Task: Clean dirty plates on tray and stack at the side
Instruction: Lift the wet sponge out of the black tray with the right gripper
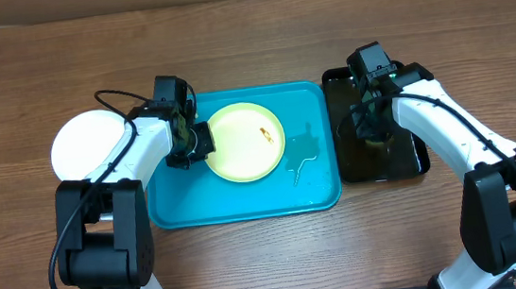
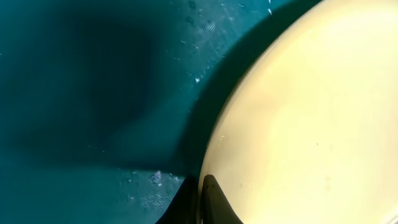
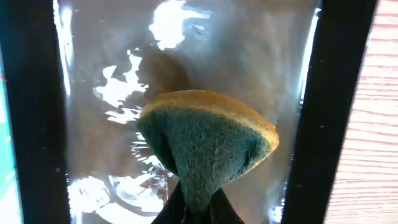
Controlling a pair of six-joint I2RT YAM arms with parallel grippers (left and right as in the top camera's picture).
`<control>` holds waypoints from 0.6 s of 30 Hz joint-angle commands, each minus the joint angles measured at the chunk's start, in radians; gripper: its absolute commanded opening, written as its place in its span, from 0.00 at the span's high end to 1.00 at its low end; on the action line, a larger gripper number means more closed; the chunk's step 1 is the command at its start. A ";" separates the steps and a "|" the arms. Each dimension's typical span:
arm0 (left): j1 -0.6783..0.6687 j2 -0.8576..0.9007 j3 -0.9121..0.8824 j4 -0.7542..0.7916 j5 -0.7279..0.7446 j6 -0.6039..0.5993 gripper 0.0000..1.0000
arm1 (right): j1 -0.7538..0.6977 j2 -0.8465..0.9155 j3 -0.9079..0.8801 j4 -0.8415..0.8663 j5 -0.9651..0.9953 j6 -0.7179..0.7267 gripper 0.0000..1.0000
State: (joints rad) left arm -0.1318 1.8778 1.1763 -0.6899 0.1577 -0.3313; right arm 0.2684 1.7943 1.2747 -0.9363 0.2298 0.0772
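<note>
A yellow-green plate with a small reddish smear lies on the turquoise tray. My left gripper is shut on the plate's left rim. In the left wrist view the fingers pinch the pale plate's edge over the tray. A white plate sits on the table left of the tray; whether another lies under it I cannot tell. My right gripper is shut on a green-and-yellow sponge, held by its fingers over the black tray.
A glossy black tray holding water stands right of the turquoise tray. A water puddle lies on the turquoise tray's right part. Wooden table all around.
</note>
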 commanded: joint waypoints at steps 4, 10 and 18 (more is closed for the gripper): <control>-0.030 0.013 0.022 -0.037 0.034 0.010 0.95 | 0.000 -0.039 0.027 -0.021 0.035 0.009 0.96; -0.039 0.013 0.022 -0.040 0.034 0.010 0.95 | 0.000 -0.045 0.055 -0.051 0.041 0.063 0.96; -0.039 0.013 0.022 -0.040 0.010 0.018 0.93 | 0.000 -0.069 0.182 -0.172 0.043 0.072 0.96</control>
State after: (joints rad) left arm -0.1669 1.8782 1.1790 -0.7296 0.1795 -0.3305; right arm 0.2684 1.7756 1.3922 -1.0985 0.2523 0.1322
